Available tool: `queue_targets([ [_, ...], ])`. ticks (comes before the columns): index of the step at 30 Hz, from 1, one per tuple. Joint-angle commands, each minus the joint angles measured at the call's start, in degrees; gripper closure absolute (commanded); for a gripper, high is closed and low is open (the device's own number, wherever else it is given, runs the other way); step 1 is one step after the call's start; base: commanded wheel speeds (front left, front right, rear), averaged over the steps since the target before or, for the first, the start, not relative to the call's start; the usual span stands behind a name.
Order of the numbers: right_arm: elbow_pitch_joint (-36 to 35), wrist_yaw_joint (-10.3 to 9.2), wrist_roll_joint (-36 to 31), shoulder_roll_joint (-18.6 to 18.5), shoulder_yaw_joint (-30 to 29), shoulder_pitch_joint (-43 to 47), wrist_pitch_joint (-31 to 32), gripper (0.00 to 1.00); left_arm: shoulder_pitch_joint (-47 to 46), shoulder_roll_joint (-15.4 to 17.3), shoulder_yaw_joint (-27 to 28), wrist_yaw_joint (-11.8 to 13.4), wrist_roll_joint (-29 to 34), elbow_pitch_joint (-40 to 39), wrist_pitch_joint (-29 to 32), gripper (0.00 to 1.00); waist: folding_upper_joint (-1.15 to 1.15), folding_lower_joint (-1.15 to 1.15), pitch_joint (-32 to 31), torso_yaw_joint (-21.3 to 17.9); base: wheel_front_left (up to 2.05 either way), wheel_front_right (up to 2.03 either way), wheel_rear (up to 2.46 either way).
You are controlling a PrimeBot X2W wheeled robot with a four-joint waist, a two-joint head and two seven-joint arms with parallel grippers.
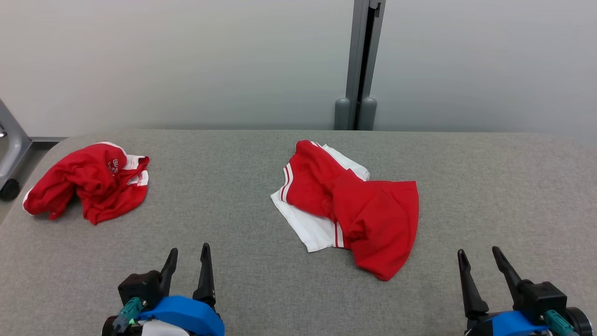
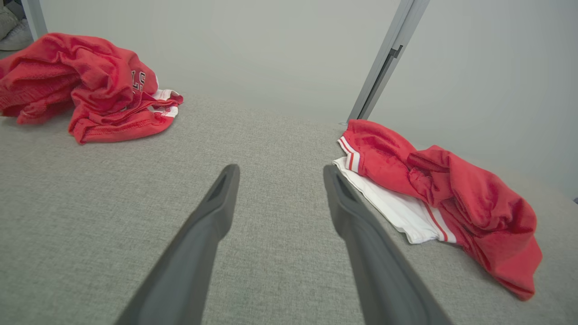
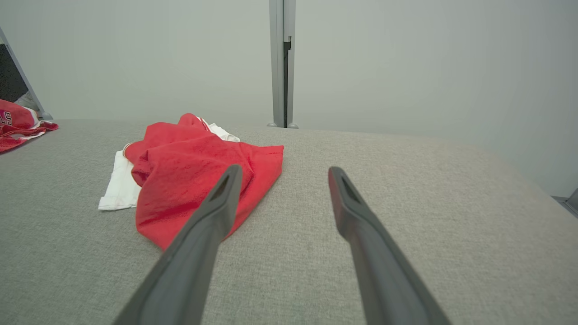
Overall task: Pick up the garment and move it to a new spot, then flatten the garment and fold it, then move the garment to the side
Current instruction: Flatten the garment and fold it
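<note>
Nothing is in hand yet: the first step, picking up the garment, looks not yet begun. The garment (image 1: 354, 210), a red and white heap, lies crumpled just right of the middle of the head frame on the grey bench (image 1: 233, 154), with red cloth twisted over a white layer. The left pincer (image 1: 189, 249) sits at the lower left of the frame and the right pincer (image 1: 478, 252) at the lower right. Each has its fingers apart with nothing between them, and both are short of the cloth. A second red heap (image 1: 88, 184) lies at the upper left, well apart. I take the middle one for the target since it lies between the arms, but that is a guess. The next move, as I judge it, calls for a pincer, likely the right, to reach forward to the near red edge, come down to the bench and close on a good fold.
</note>
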Motion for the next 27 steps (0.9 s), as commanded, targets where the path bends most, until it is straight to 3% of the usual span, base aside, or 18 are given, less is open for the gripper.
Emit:
queue_targets([
  [1, 0.26, 0.01, -0.28, -0.21, -0.16, -0.92, -0.23, 0.0, -0.77, 0.15, 0.12, -0.16, 0.12, -0.08, -0.27, 0.0, 0.0, 0.0, 0.23, 0.12, 0.0, 0.0, 0.0],
  [7, 2.37, 0.01, -2.99, -0.21, -0.69, -4.81, -0.22, 0.0, -1.6, 0.13, 0.02, -0.21, 0.56, -0.89, -0.27, 0.0, 0.0, 0.0, 2.08, 0.88, 0.0, 0.0, 0.0],
  [14, 7.42, 0.01, -9.89, -0.22, -2.06, -17.15, 4.2, 0.0, -4.2, -0.51, 0.04, -0.58, 1.91, -3.56, -0.27, 0.0, 0.0, 0.0, 7.31, 3.09, 0.0, 0.0, 0.0],
  [22, 17.89, 0.01, -14.1, -3.6, -4.58, -30.5, 12.35, 0.0, -6.75, -1.6, 0.05, -1.54, 3.58, -6.6, -0.27, 0.0, 0.0, 0.0, 13.5, 7.16, 0.0, 0.0, 0.0],
  [27, 25.9, 0.0, -12.64, -5.26, -5.97, -35.29, 16.0, 0.0, -7.81, -2.22, 0.33, -2.04, 4.13, -7.02, -0.27, 0.0, 0.0, 0.0, 16.4, 9.37, 0.0, 0.0, 0.0],
])
